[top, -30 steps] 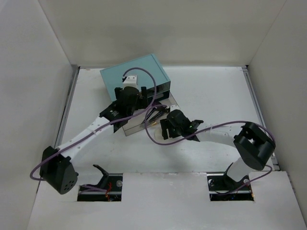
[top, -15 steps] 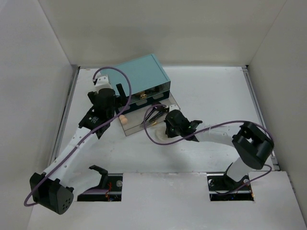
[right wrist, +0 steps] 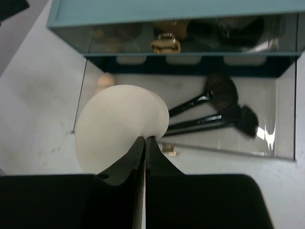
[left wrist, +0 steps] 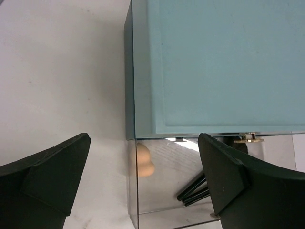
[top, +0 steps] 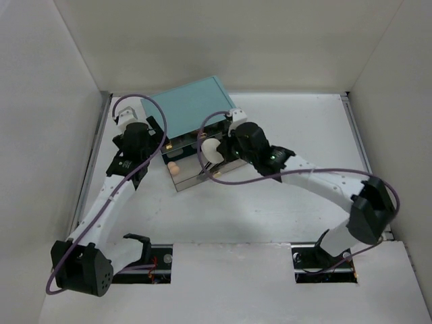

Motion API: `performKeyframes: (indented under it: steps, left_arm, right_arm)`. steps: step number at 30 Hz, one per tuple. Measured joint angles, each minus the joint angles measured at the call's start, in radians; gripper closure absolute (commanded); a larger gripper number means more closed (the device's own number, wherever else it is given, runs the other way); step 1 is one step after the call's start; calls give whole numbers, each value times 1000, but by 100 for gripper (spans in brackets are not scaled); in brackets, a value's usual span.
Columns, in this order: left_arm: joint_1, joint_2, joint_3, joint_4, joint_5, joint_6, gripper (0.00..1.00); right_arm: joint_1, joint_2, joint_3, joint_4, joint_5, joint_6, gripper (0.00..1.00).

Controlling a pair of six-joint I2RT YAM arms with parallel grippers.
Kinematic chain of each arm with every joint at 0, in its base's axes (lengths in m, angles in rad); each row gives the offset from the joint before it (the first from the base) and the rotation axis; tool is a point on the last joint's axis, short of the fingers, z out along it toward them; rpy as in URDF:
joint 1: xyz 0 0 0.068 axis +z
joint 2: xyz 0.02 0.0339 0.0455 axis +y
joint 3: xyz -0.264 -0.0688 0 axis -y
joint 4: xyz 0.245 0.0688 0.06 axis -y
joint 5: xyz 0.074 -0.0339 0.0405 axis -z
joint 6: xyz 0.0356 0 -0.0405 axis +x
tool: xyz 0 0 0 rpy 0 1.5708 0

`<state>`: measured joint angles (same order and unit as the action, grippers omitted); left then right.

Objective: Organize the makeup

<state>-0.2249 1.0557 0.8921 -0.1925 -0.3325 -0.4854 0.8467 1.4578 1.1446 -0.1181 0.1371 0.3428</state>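
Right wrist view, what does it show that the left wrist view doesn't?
Only right wrist: the puff pinched in the shut right claw, and the bristle ends of the brushes. Only left wrist: the open left claw, holding nothing. Both: the sponge and the black brush handles in the open lower drawer.

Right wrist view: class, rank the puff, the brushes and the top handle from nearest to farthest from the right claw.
1. Puff: clamped in the right claw, spreading to its left.
2. Brushes: lying in the open drawer, off to the right.
3. Top handle: farthest, at the top of the view.
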Motion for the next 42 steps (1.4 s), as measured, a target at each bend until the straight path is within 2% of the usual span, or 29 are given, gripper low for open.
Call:
performKeyframes:
  steps: [3, 5, 6, 9, 10, 11, 14, 17, 22, 26, 29, 32, 35, 42]
  left_arm:
    - [22, 51, 0, 38, 23, -32, 3]
    - [35, 90, 0, 69, 34, -54, 12]
    - [42, 108, 0, 85, 39, -63, 16]
    - [61, 167, 0, 129, 51, -89, 25]
    - [67, 185, 0, 142, 55, -98, 29]
    - [72, 203, 0, 154, 59, -104, 34]
    - [86, 241, 0, 190, 69, -121, 47]
    - [90, 261, 0, 232, 85, -138, 60]
    - [92, 278, -1, 282, 97, -154, 73]
    - [99, 283, -10, 312, 99, -163, 83]
    - [103, 285, -18, 334, 103, -162, 87]
    - [108, 290, -26, 357, 109, -162, 89]
    - [114, 290, -33, 373, 125, -161, 89]
    - [130, 293, -47, 403, 170, -159, 91]
  right_arm:
    - [-32, 163, 121, 25, -5, -42, 92]
    - [-50, 266, 177, 28, -8, -68, 80]
    - [-58, 311, 198, 28, -8, -79, 61]
    - [-75, 398, 231, 21, -13, -100, 30]
    - [-80, 408, 231, 13, -14, -103, 22]
    - [-81, 409, 230, 4, -16, -111, 20]
    - [-80, 367, 213, 7, -23, -127, 20]
    - [-74, 249, 152, 16, -27, -138, 23]
    - [-27, 21, -12, 53, -27, -131, 28]
    - [61, -61, -191, 73, -34, -127, 36]
    - [120, -26, -277, 58, -45, -125, 49]
    - [137, 53, -290, 63, -52, -113, 54]
    - [133, 151, -259, 89, -51, -106, 64]
    - [61, 389, -70, 229, -1, -85, 67]
